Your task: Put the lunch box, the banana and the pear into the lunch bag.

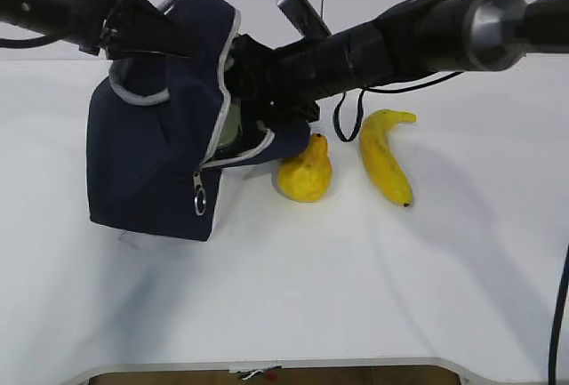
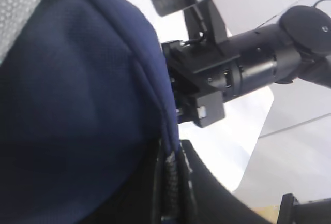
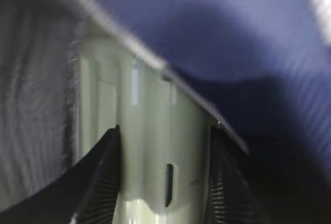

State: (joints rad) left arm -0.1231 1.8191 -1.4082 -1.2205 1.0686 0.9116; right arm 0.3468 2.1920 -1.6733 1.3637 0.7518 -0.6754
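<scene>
The navy lunch bag stands tilted at the left of the table with its flap raised. My left gripper is shut on the bag's zipper edge and holds it up. In the exterior view it is plainly visible at the bag top. My right gripper reaches into the bag's opening. In the right wrist view it is shut on the sage-green lunch box, inside the bag. A sliver of the box shows in the opening. The yellow pear and the banana lie on the table right of the bag.
The white table runs to a front edge. The right arm spans above the pear and banana, with a black cable hanging between them. The ring zipper pull dangles at the bag's front corner.
</scene>
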